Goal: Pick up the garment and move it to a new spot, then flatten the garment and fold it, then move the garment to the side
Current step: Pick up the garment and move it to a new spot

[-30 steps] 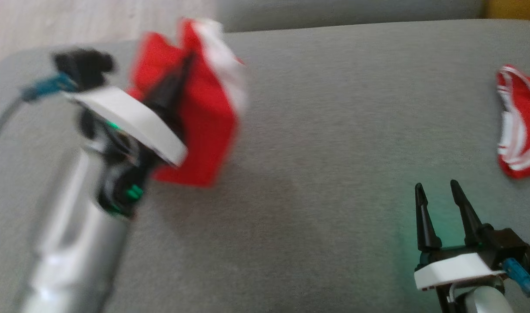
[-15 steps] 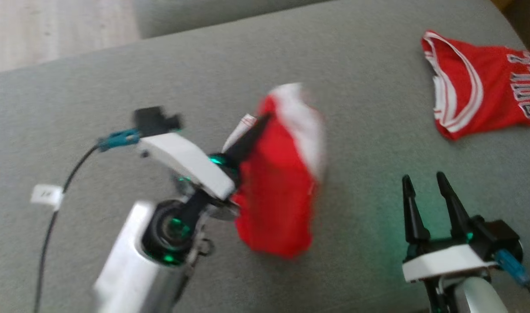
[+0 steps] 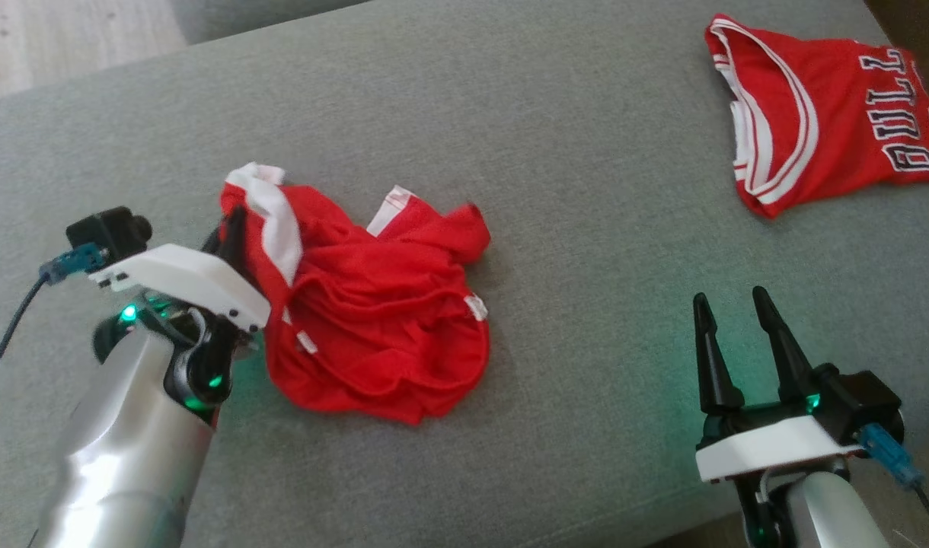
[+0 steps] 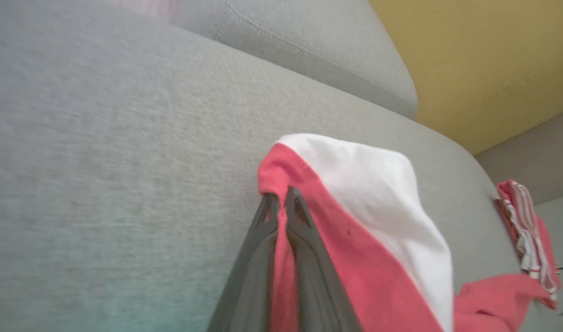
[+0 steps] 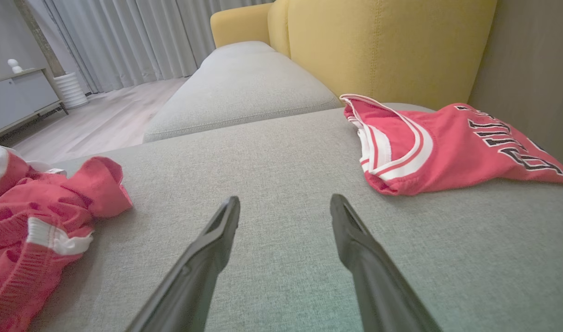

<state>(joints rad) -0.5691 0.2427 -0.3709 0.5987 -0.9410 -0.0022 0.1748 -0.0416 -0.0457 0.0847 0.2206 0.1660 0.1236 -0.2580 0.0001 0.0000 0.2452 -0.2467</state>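
Left claw (image 3: 234, 222): clenched on an edge of the crumpled red mesh garment with white trim (image 3: 373, 327). In the left wrist view its two dark fingers (image 4: 309, 267) are pressed together with red cloth pinched between them, just beside the white band.

Garment: bunched on the grey fabric sofa cushion (image 3: 586, 228), left of centre, with the pinched edge lifted.

Right claw (image 3: 727, 301): released, fingers spread, nothing between them. It sits over bare cushion at lower right, well apart from the garment.

A second red jersey with black lettering and white-striped trim (image 3: 822, 114) lies flat at the far right, clear of both claws.
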